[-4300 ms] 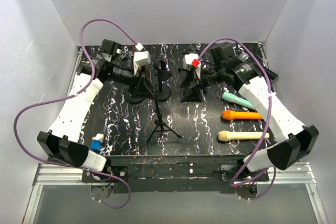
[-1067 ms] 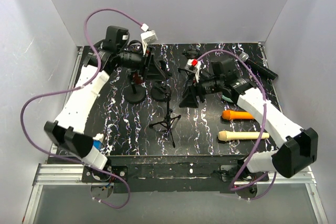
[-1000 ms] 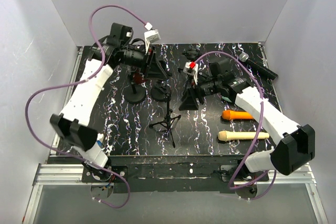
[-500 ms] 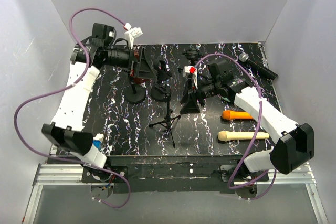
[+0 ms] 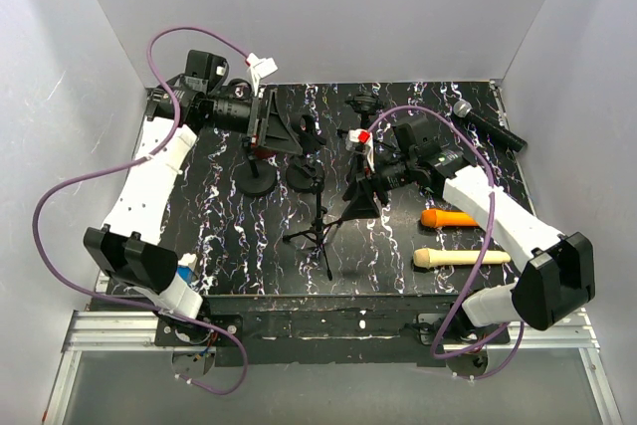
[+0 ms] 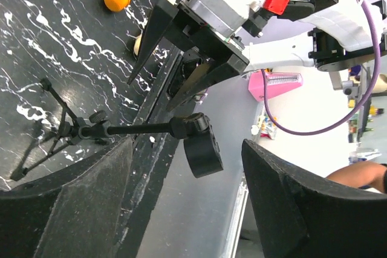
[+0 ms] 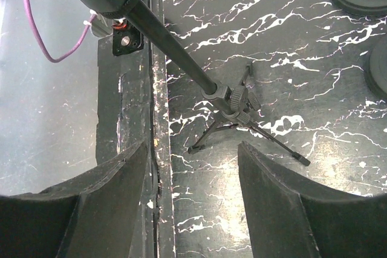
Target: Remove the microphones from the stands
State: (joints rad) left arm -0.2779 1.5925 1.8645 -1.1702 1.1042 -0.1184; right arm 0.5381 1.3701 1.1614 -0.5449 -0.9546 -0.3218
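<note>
A black tripod stand stands mid-table; its top clip holds nothing. A black microphone with a silver head lies at the back right. My left gripper hangs open at the back left, above two round-base stands; a dark red thing shows just under it, too hidden to identify. In the left wrist view my left gripper has nothing between its fingers. My right gripper is open beside the tripod's top, and the tripod lies ahead of its empty jaws.
An orange microphone and a cream microphone lie on the right half of the black marbled table. Another small stand is at the back centre. Grey walls close three sides. Purple cables loop over both arms.
My left gripper has opened and its arm has moved a little toward the back. My right gripper has eased down toward the tripod. The tripod has turned and shifted a little to the right.
</note>
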